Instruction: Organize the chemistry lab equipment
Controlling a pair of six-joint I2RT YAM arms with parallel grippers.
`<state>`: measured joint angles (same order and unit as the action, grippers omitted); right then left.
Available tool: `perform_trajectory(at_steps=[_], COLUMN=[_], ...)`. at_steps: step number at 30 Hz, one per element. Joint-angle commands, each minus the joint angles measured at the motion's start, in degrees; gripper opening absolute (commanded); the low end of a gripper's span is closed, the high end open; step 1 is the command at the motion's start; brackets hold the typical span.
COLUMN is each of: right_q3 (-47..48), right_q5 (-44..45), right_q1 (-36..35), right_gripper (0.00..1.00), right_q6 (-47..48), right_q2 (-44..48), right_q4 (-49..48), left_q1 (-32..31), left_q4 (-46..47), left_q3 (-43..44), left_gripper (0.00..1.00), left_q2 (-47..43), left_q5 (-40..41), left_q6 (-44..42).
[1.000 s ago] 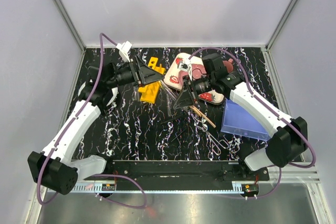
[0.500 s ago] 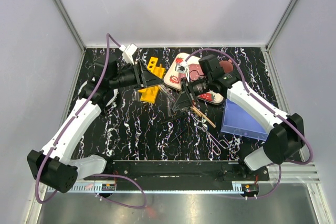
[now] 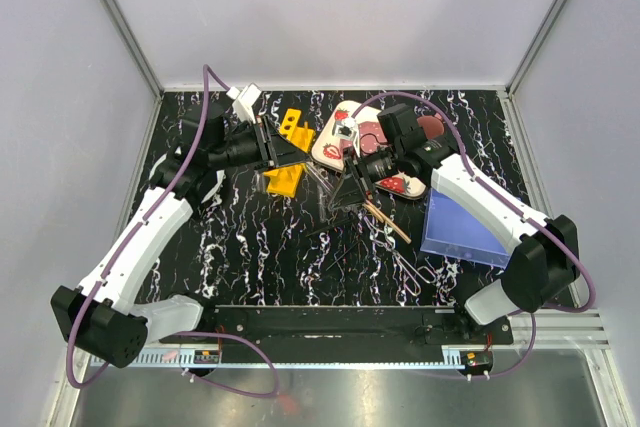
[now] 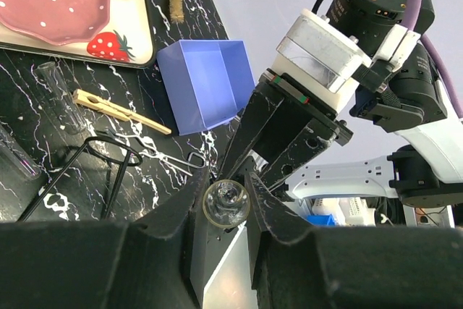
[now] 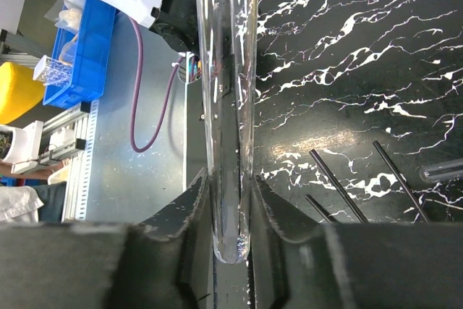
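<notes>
The glass test tube [image 4: 226, 204] is hanging in the air between the two tools. The left gripper [image 4: 226, 177] is pinching it on both sides just behind its open mouth, and the right gripper [image 5: 229, 182] is opening its fingers at the rounded bottom end.

Judging by the thin clear wall, it is likely to handle as light, stiff, slick and brittle. A gentle squeeze across the straight body near one end is looking safer than any twist or bend between the two holds.

The left wrist view is showing the tube end-on, little more than its mouth, while the right wrist view is giving its length running away from the fingers. Only the top view is showing the yellow holed rack [image 3: 290, 137], right beside the left gripper. Beneath the right gripper, the wooden clamp [image 4: 116, 110], scissor-handled forceps [image 4: 155, 153] and thin black rods [image 5: 347, 186] are lying on the table.
</notes>
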<state>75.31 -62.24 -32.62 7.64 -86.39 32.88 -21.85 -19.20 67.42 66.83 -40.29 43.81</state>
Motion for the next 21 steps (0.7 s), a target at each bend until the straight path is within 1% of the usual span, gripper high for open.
perform_trajectory(at_steps=[1, 2, 3, 4, 5, 6, 7, 8, 9, 10, 13, 14, 15, 17, 18, 19, 21], right_q3=[2.12, 2.56, 2.91, 3.44, 5.18, 6.16, 7.21, 9.31, 10.11, 10.90, 11.97, 11.18, 10.48, 6.90, 5.30, 3.72, -0.85], right_q5=[1.50, 2.20, 2.73, 3.61, 6.22, 8.08, 10.10, 13.86, 15.55, 16.87, 18.21, 17.07, 16.63, 16.62, 16.88, 17.32, 18.38], right_q1=[-0.60, -0.60, -0.51, -0.60, -0.51, -0.34, -0.25, 0.45, 0.80, 1.76, 7.03, 8.61, 11.59, 13.71, 14.68, 15.74, 16.45], right_gripper=[0.36, 0.46, 0.61, 0.70, 0.78, 0.95, 0.99, 1.00, 1.00, 1.00, 1.00, 1.00, 1.00, 1.00, 1.00, 1.00, 1.00], right_q6=[1.67, 2.29, 3.08, 4.21, 7.45, 9.04, 12.45, 13.97, 15.20, 16.78, 17.06, 16.97, 17.06, 17.32, 17.67, 18.11, 18.55], right_q2=[0.87, 1.05, 1.22, 1.66, 2.01, 2.19, 2.71, 2.80, 3.07, 3.42, 4.82, 5.35, 6.75, 8.68, 10.78, 11.85, 14.48], right_q4=[1.22, 2.09, 2.79, 3.93, 6.99, 8.50, 10.17, 12.97, 14.13, 15.01, 16.33, 16.16, 16.07, 14.76, 14.14, 13.44, 11.86], left_q1=[-0.21, -0.13, 0.13, 0.40, 1.10, 1.63, 2.33, 2.51, 2.86, 3.21, 4.53, 4.79, 4.88, 5.06, 5.15, 5.15, 5.15], left_q4=[5.58, 5.40, 5.14, 4.62, 2.78, 1.29, -1.16, -6.93, -8.90, -10.32, -13.31, -13.93, -14.37, -15.68, -15.95, -16.22, -16.57], left_q3=[1.31, 1.31, 1.40, 1.57, 1.92, 3.23, 4.55, 6.48, 9.89, 11.40, 16.94, 19.92, 21.60, 26.50, 28.19, 29.60, 33.99], left_gripper=[0.14, 0.14, 0.14, 0.14, 0.14, 0.14, 0.14, 0.14, 0.14, 0.14, 0.14, 0.14, 0.14, 0.14, 0.15, 0.15, 0.15], left_q2=[-0.91, -0.82, -0.82, -0.82, -0.73, -0.65, 0.40, 1.28, 2.42, 3.56, 9.10, 12.59, 14.10, 17.62, 21.12, 22.72, 27.19], left_q5=[-0.40, -0.40, -0.23, 0.38, 1.00, 1.88, 6.06, 8.80, 11.00, 14.85, 21.21, 22.53, 25.58, 29.29, 32.35, 34.04, 37.81], left_q6=[0.75, 0.66, 0.05, -0.48, -1.27, -2.23, -6.24, -8.81, -13.01, -14.36, -18.58, -19.37, -21.21, -22.97, -24.64, -25.35, -27.36])
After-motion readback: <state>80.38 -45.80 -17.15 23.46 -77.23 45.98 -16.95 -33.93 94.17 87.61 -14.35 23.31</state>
